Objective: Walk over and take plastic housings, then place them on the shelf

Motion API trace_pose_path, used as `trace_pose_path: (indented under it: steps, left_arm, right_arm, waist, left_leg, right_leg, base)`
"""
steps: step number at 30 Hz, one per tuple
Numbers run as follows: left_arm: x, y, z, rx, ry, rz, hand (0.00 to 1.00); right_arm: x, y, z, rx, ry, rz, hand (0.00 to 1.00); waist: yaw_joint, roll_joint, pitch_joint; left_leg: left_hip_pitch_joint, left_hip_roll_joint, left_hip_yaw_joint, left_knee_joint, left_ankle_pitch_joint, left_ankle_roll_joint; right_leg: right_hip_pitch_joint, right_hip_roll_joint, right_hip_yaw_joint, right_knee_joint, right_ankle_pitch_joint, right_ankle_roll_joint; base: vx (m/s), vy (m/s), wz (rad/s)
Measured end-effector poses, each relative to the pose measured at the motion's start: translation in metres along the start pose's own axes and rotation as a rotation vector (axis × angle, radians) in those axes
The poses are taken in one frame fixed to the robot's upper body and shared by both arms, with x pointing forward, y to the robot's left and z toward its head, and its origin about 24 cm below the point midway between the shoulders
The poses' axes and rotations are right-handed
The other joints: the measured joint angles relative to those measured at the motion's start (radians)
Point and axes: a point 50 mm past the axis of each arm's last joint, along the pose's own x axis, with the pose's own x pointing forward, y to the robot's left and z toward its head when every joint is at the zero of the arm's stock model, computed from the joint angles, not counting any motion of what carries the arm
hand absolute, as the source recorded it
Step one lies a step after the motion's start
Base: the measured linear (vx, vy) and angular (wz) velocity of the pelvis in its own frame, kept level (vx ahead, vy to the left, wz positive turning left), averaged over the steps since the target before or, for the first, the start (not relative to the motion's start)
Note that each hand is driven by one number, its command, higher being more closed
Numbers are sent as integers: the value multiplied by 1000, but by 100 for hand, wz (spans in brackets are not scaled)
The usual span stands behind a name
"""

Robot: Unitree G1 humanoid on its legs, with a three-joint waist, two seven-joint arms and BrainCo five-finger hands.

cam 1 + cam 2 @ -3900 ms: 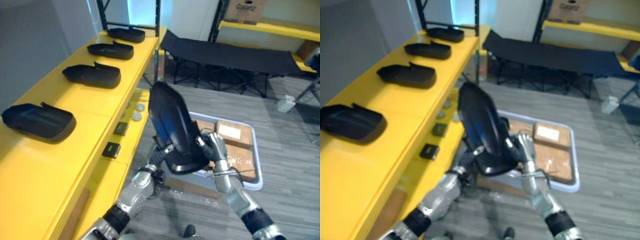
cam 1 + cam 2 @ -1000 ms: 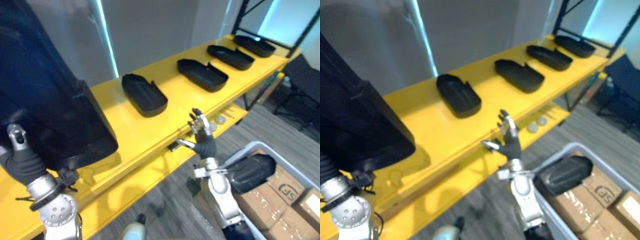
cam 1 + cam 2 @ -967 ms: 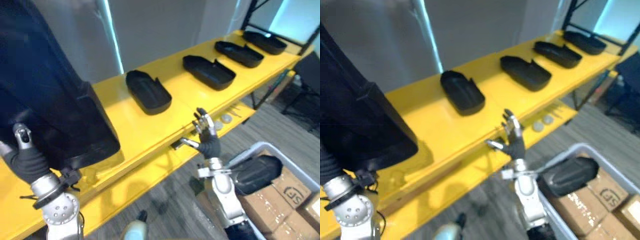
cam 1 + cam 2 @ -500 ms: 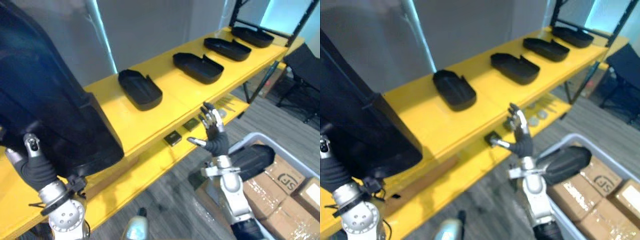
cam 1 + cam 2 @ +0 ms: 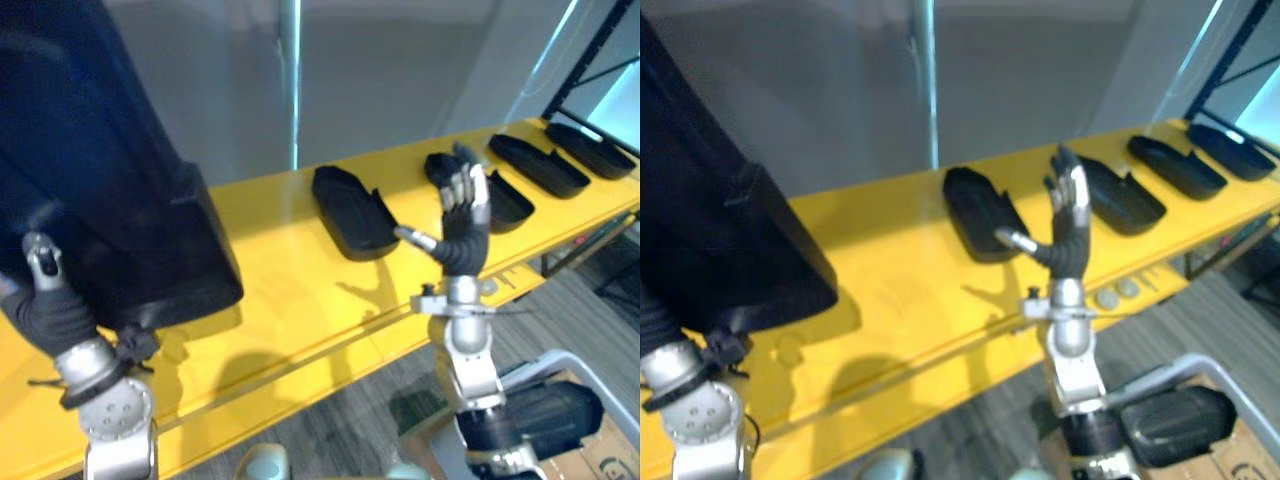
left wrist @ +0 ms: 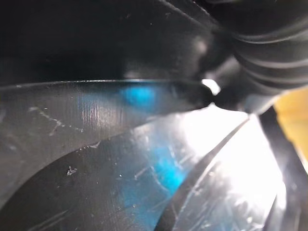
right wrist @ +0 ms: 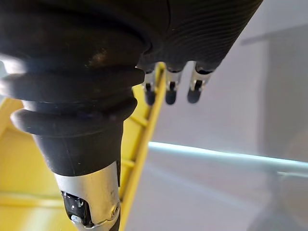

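Large black plastic housing (image 5: 100, 170), glossy shell, upright at the robot's left. Its lower edge hangs close over the left end of the yellow shelf top (image 5: 290, 300); contact with the shelf not discernible.

Left hand (image 5: 50, 300) under the housing's lower corner. Thumb pressed on the outer wall, other fingers hidden behind the shell. Left wrist view: scratched black wall of the housing right against the ribbed cover.

Right hand (image 5: 460, 225) well apart from the held housing, raised upright above the shelf's front edge. Fingers straight and fanned, thumb out sideways, holding nothing. Right wrist view agrees: fingers (image 7: 168, 89) straight in a row.

On the shelf top, a row of smaller black tray-shaped housings:
- nearest housing (image 5: 350, 212), just left of the right hand;
- second housing (image 5: 1120, 205), partly behind the right hand;
- third housing (image 5: 535, 165) and far housing (image 5: 590, 150), toward the shelf's right end.

Lower shelf level: two small round discs (image 5: 1115, 293).

Floor, lower right: another black housing (image 5: 545, 420) in a pale bin (image 5: 1240, 385).
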Motion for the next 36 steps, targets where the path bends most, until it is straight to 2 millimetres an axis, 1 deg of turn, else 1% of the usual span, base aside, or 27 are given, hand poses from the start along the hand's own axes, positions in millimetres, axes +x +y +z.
trace_pose_path:
  steps: [1, 2, 3, 4, 5, 6, 7, 8, 9, 10, 11, 12, 13, 14, 15, 17, 18, 19, 21, 22, 25, 28, 30, 31, 33, 34, 36]
  left_arm:
    - [2, -6, -8, -3, 31, -6, 100]
    - [1, -9, -12, -3, 62, -11, 100]
    - [-3, -11, -15, 1, 98, -20, 100]
    - [-6, -11, -17, 5, 116, -22, 100]
    - [-19, -10, -22, 2, 186, -9, 100]
    - [-36, -10, -26, -4, 266, -4, 100]
    - [-40, -10, -26, -5, 286, -7, 100]
    - [-45, -8, -25, -6, 303, -16, 100]
    - [-45, -8, -24, -7, 300, -22, 100]
    - [-44, -9, -21, -8, 276, -33, 100]
    - [-42, -9, -19, -9, 258, -40, 100]
    - [-40, -9, -16, -18, 233, -51, 100]
    - [-40, -8, -14, -23, 223, -51, 100]
    - [-38, -10, -11, -32, 210, -54, 100]
    - [-38, -13, -10, -41, 205, -74, 100]
    - [-40, -16, -10, -44, 215, -119, 100]
    - [-40, -17, -12, -13, 224, -144, 100]
    - [-40, -16, -15, 18, 238, -183, 100]
    - [-40, -16, -21, 52, 263, -235, 100]
    - [-42, -14, -32, 97, 319, -301, 100]
    - [-46, -4, -51, 177, 422, -372, 100]
    - [-46, 11, -70, 269, 516, -410, 100]
    - [-48, 25, -93, 329, 649, -451, 100]
    - [-48, 26, -95, 328, 663, -455, 100]
    - [-47, 29, -117, 325, 769, -475, 100]
    - [-46, 29, -122, 319, 788, -471, 100]
    - [-40, 29, -135, 300, 834, -471, 100]
  right_arm:
    - [1, -3, 1, -8, 2, 2, 0]
    - [2, -3, 4, 4, -11, 12, 0]
    - [4, -2, 9, 27, -29, 34, 0]
    - [5, -2, 12, 35, -41, 49, 0]
    - [9, -3, 16, 38, -60, 90, 0]
    - [11, -7, 16, 39, -56, 121, 0]
    - [11, -8, 16, 33, -54, 125, 0]
    - [13, -11, 17, 19, -56, 127, 0]
    - [14, -12, 18, 14, -62, 123, 0]
    - [17, -11, 20, 15, -74, 126, 0]
    - [21, -10, 22, 19, -90, 130, 0]
    - [27, -7, 26, 23, -118, 145, 0]
    - [31, -5, 29, 25, -136, 156, 0]
    - [34, -4, 32, 28, -156, 161, 0]
    - [30, -6, 32, 30, -149, 153, 0]
    - [15, -11, 25, 48, -90, 116, 0]
    - [5, -14, 21, 54, -57, 85, 0]
    - [-2, -14, 19, 64, -39, 63, 0]
    - [-8, -15, 20, 74, -31, 44, 0]
    - [-12, -15, 19, 82, -21, 30, 0]
    - [-18, -15, 20, 76, -9, 27, 0]
    - [-23, -23, 23, 52, -8, 16, 0]
    - [-24, -33, 23, 24, 6, -2, 0]
    - [-24, -34, 23, 20, 8, -4, 0]
    - [-27, -41, 21, -10, 39, -3, 0]
    - [-27, -42, 21, -14, 43, 2, 0]
    - [-28, -44, 20, -9, 56, 13, 0]
  waist:
    - [-14, -3, -2]
    - [-18, -7, -4]
    - [-13, -31, -19]
    - [-9, -43, -28]
    - [-9, 1, -32]
    - [-9, 62, -37]
    - [-9, 77, -46]
    - [-10, 96, -57]
    - [-10, 98, -58]
    - [-10, 96, -57]
    - [-8, 93, -59]
    - [-7, 80, -60]
    - [-4, 79, -59]
    - [-7, 86, -60]
    - [-22, 113, -65]
    - [-39, 129, -75]
    - [-40, 121, -76]
    - [-40, 111, -75]
    - [-41, 96, -73]
    - [-44, 81, -80]
    - [-44, 71, -87]
    - [-57, 74, -88]
    - [-66, 79, -91]
    - [-68, 79, -91]
    - [-76, 81, -92]
    - [-78, 82, -92]
    - [-97, 85, -92]
  left_leg:
    - [0, 2, -44, -1, -3, -21]
    - [0, 3, -75, 3, -9, -39]
    - [-4, -2, -103, 9, -18, -69]
    - [-7, -6, -113, 12, -26, -85]
    - [-30, 24, -152, 31, -36, -119]
    - [-49, 78, -165, 19, -9, -159]
    - [-57, 91, -159, 8, 8, -160]
    - [-56, 114, -128, -21, 49, -155]
    - [-57, 123, -91, -33, 77, -152]
    - [-60, 131, -8, -56, 142, -140]
    - [-63, 130, 34, -86, 199, -123]
    - [-45, 121, 70, -162, 262, -115]
    - [-36, 120, 104, -157, 255, -102]
    - [-22, 122, 150, -152, 224, -86]
    - [3, 121, 171, -205, 222, -88]
    - [54, 119, 176, -292, 223, -90]
    - [70, 112, 186, -310, 227, -95]
    - [69, 106, 201, -309, 221, -87]
    - [67, 96, 202, -313, 218, -84]
    - [69, 85, 206, -336, 222, -81]
    - [70, 69, 228, -343, 227, -71]
    - [70, 56, 235, -343, 236, -62]
    - [76, 54, 258, -343, 237, -60]
    - [77, 55, 258, -343, 237, -60]
    - [88, 57, 273, -343, 237, -60]
    - [89, 57, 277, -343, 237, -60]
    - [90, 57, 281, -343, 237, -60]
  right_leg:
    - [3, 23, 59, -30, 11, 18]
    - [13, 31, 76, -50, 24, 35]
    - [35, 38, 72, -86, 66, 51]
    - [53, 33, 51, -102, 49, 82]
    - [97, 63, 2, -146, 22, 113]
    - [131, 114, -62, -185, 33, 94]
    - [138, 127, -86, -196, 32, 87]
    - [157, 144, -130, -211, 29, 71]
    - [169, 147, -152, -217, 26, 61]
    - [183, 148, -194, -218, 26, 46]
    - [185, 147, -215, -220, 33, 29]
    - [179, 134, -229, -240, 46, 7]
    - [182, 133, -228, -253, 48, 4]
    - [182, 138, -237, -278, 48, 3]
    - [186, 146, -259, -283, 54, -2]
    - [200, 152, -275, -285, 56, 3]
    - [203, 146, -273, -294, 62, 11]
    - [212, 140, -271, -318, 75, 24]
    - [217, 137, -270, -352, 89, 33]
    - [217, 135, -265, -378, 101, 37]
    - [215, 125, -249, -401, 122, 47]
    - [217, 117, -245, -406, 140, 62]
    - [215, 117, -222, -411, 146, 63]
    - [215, 118, -222, -412, 146, 63]
    - [216, 119, -212, -412, 146, 62]
    - [216, 120, -209, -412, 147, 61]
    - [212, 120, -197, -413, 150, 58]
  base:
    - [103, -252, 96]
    - [126, -371, 106]
    - [133, -456, 76]
    - [169, -553, 77]
    - [136, -519, 90]
    - [88, -426, 95]
    - [49, -303, 100]
    - [44, -256, 77]
    - [24, -231, 92]
    - [-7, -224, 78]
    - [-43, -209, 79]
    - [-41, -137, 48]
    - [-21, -155, 33]
    - [-6, -108, 33]
    - [-7, -78, 37]
    - [-46, 71, 23]
    - [-81, 130, -4]
    - [-70, 90, -11]
    - [-64, 73, -5]
    - [-61, 80, -5]
    - [-10, 69, -9]
    - [42, 34, -7]
    - [64, 17, -21]
    - [56, -7, -18]
    - [26, -16, -14]
    - [14, -7, -15]
    - [-3, 0, -10]
